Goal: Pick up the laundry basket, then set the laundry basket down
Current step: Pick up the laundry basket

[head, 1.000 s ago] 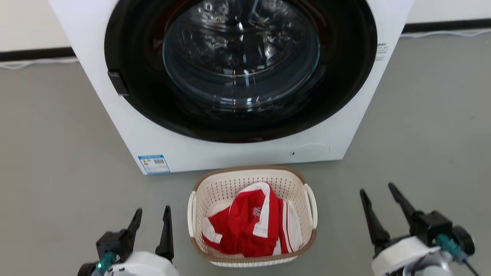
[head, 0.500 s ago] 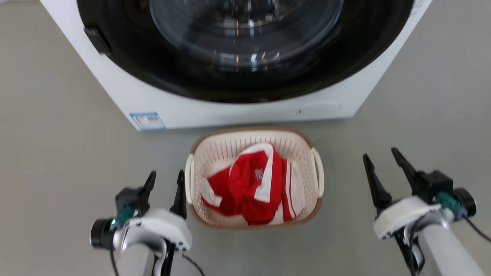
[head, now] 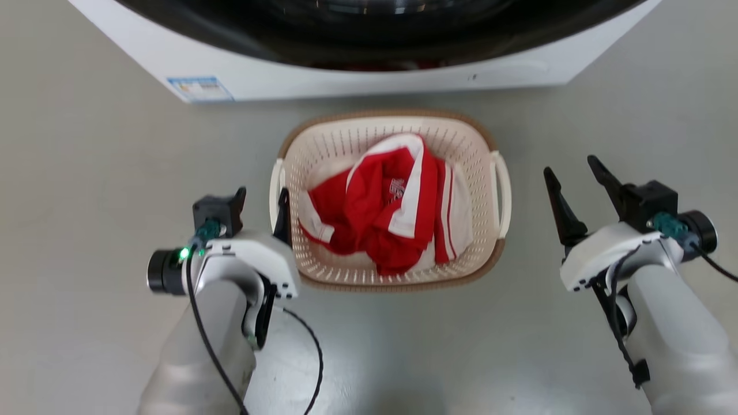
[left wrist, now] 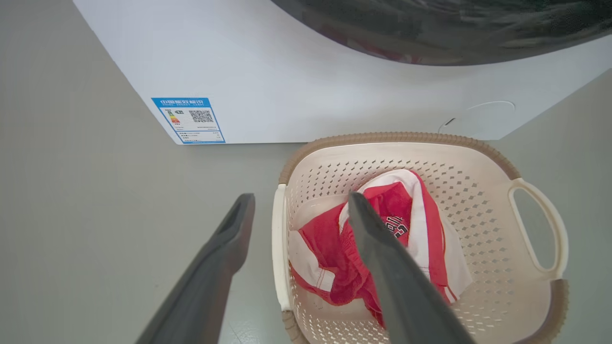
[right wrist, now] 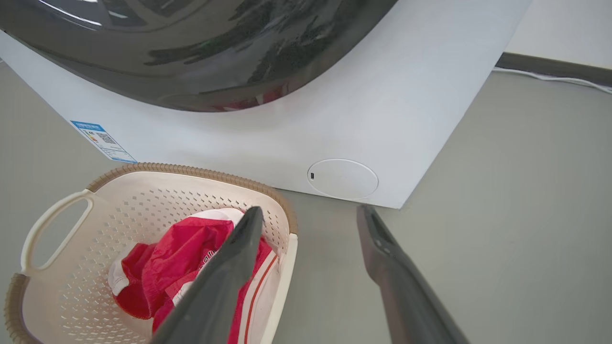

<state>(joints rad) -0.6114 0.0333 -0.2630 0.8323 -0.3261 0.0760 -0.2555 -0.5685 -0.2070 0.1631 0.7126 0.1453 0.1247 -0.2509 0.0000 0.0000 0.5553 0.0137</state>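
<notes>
The small cream perforated plastic laundry basket (head: 334, 150) is sitting just before the white front-loading washer (head: 346, 80). The left gripper (head: 262, 193), spread, is straddling its left handle (head: 275, 190); the right gripper (head: 569, 165), spread, is hovering clear. Lifting one-sided is risking tipping it.

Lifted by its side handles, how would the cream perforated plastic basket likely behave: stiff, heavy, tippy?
Probably stiff: the cream perforated plastic laundry basket has moulded walls and a brown rim. Likely light: it holds just crumpled red-and-white clothing. It might tilt if raised by one white loop handle alone.
</notes>
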